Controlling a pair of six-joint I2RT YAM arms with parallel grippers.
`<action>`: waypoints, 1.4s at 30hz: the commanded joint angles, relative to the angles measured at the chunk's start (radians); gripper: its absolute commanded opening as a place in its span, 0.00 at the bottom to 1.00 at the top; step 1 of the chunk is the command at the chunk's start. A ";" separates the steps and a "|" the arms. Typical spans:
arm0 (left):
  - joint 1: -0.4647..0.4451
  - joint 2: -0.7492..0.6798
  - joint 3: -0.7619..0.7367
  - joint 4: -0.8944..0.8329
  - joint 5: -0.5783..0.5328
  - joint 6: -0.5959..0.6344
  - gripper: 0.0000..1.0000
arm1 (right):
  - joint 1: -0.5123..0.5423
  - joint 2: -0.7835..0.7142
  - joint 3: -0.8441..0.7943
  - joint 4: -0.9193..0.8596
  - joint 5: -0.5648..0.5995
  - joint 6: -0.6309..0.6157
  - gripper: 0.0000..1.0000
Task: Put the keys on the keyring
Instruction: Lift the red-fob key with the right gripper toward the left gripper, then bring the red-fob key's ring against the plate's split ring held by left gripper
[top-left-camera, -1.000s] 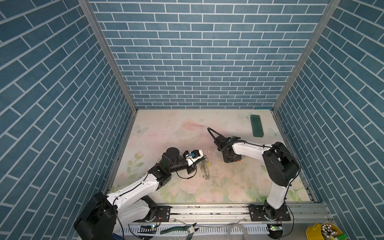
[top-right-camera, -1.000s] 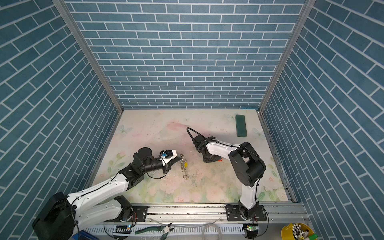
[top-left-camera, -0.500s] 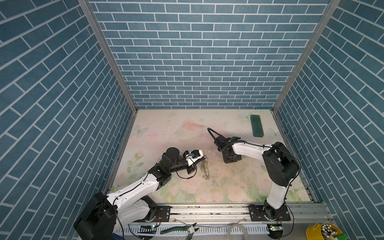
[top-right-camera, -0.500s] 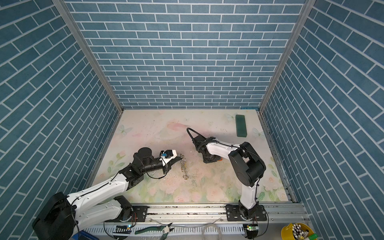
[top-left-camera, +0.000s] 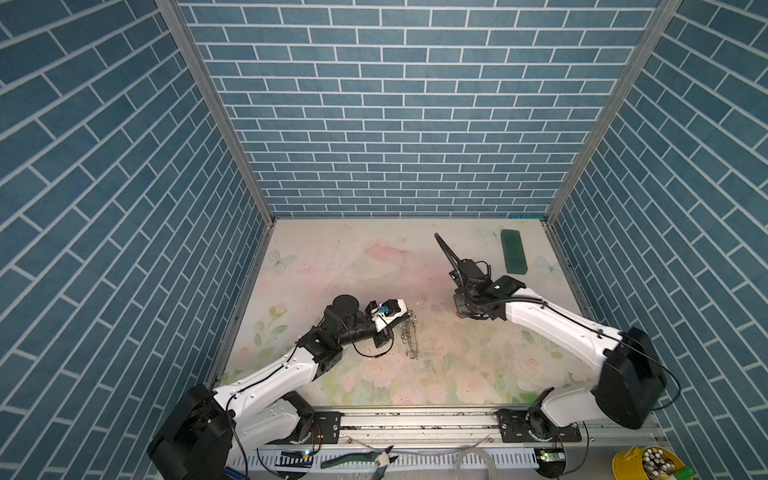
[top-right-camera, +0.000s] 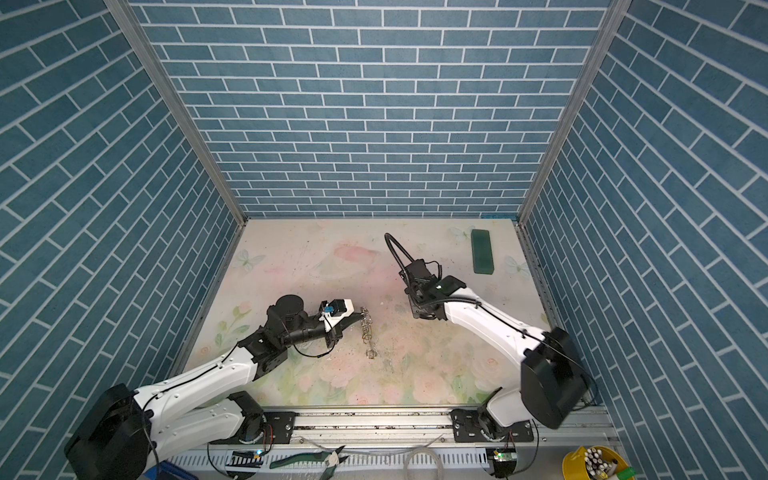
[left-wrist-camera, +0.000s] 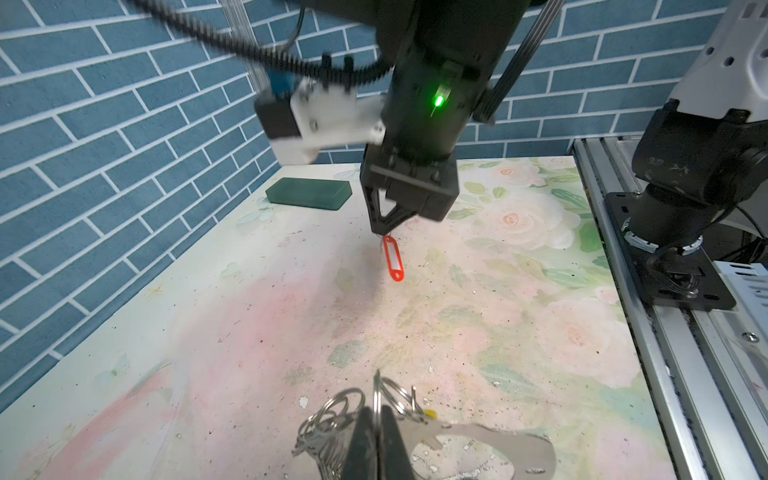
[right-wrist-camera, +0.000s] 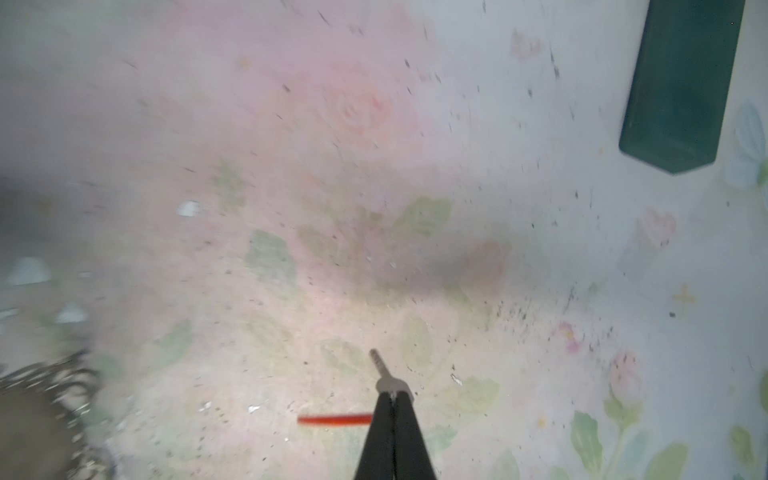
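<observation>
left tool (left-wrist-camera: 376, 413) clamped on one wire clip (left-wrist-camera: 375, 390) of the keyring (left-wrist-camera: 519, 442). right tool (right-wrist-camera: 390, 395) pinched on one red key (left-wrist-camera: 392, 258). one yellow key (left-wrist-camera: 429, 413) just beside left tool.

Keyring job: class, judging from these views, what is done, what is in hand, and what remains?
Done: possibly the yellow key, sitting among the keyring clips; attachment unclear. In hand: left gripper shut on a keyring clip, right gripper shut on the red key. Left: bringing the red key across and hooking it on.
</observation>
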 joint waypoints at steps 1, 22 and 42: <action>-0.004 0.001 -0.004 0.025 -0.004 -0.004 0.00 | 0.003 -0.097 -0.106 0.158 -0.146 -0.183 0.00; -0.005 -0.005 -0.017 0.047 0.122 0.001 0.00 | -0.133 -0.428 -0.558 1.021 -0.869 -0.225 0.00; -0.009 0.040 0.020 -0.051 0.377 0.113 0.00 | -0.132 -0.396 -0.722 1.380 -1.270 -0.405 0.00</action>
